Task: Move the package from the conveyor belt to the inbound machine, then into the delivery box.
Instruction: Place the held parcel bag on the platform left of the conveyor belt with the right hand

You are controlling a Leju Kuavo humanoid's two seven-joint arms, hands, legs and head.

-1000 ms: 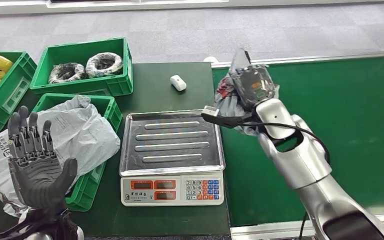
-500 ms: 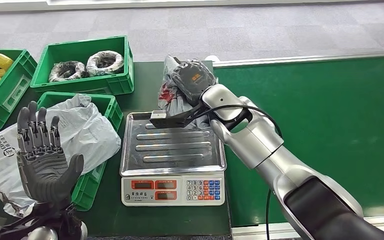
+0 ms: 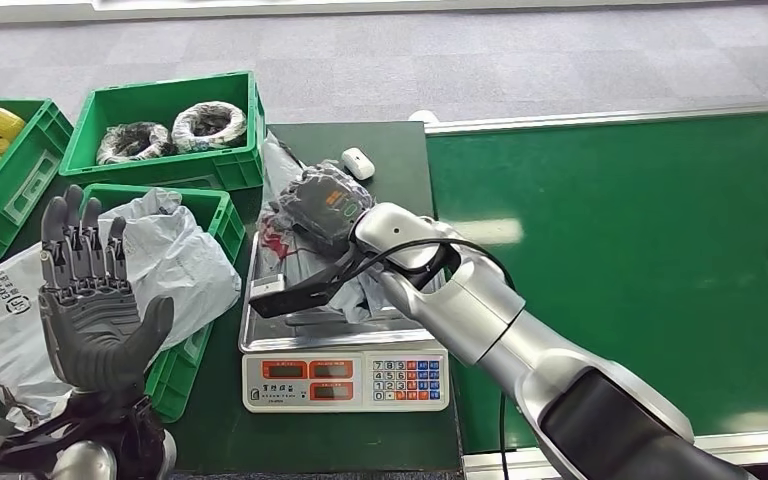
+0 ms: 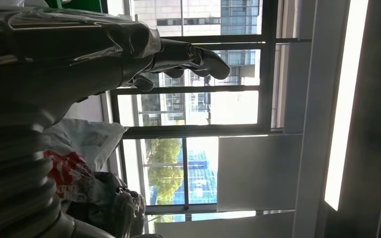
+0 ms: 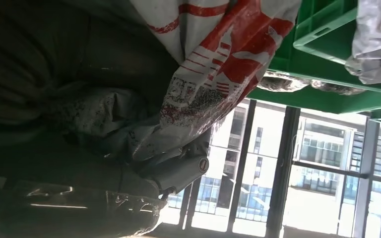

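the right hand [image 3: 325, 203] holds the package [image 3: 285, 215] tight, just over the scale tray [image 3: 260, 335]. it should lower the bag flat onto the tray's middle, then let go. the left hand [image 3: 88, 305] is wide open and holds nothing. a green bin [image 3: 222, 215] of bags sits beside the scale.

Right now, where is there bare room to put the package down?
The scale tray is partly bare at its front-left, nearer than the package in the right robot hand. The green belt is wide open. The near crate is crowded with bags.
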